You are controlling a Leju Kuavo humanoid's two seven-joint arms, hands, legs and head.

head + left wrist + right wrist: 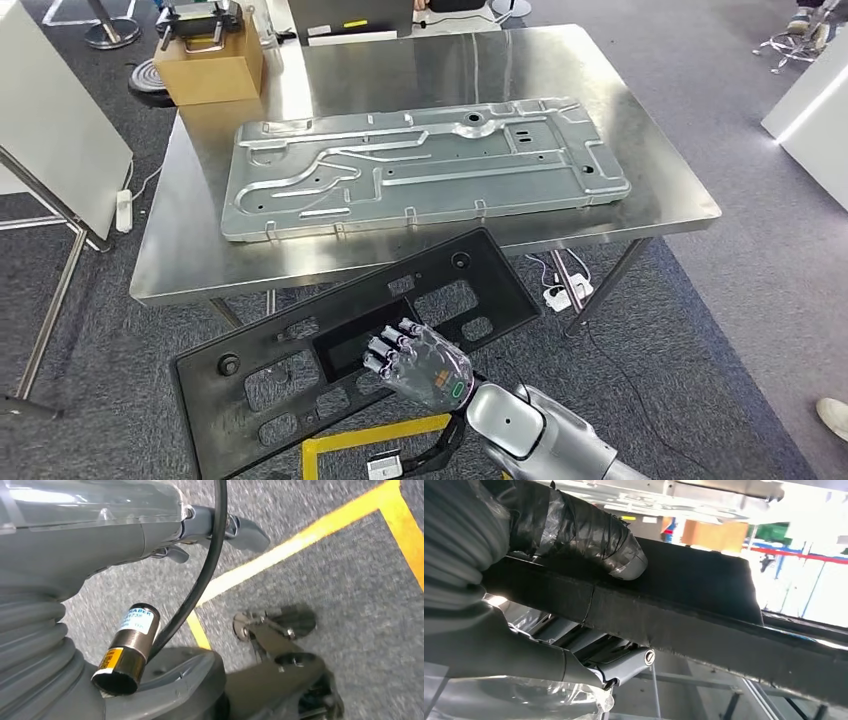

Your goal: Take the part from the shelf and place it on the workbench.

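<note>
A long black plastic panel (300, 345) with several cut-outs is held in the air, tilted, just in front of the steel workbench (660, 190). Its far corner overlaps the bench's front edge. My right hand (420, 362) grips the panel at a middle opening, fingers over the top. Up close in the right wrist view, the taped thumb (589, 535) lies on one face of the panel (694, 595) and the fingers (589, 652) clamp the other. My left hand (165, 530) hangs over the carpet, fingers open, nothing in it.
A large stamped metal plate (420, 165) covers the middle of the workbench. A cardboard box (210, 65) stands at its far left corner. A white board on legs (50, 130) stands left. Yellow floor tape (300, 540) crosses the grey carpet. A person's shoe (832, 412) shows at right.
</note>
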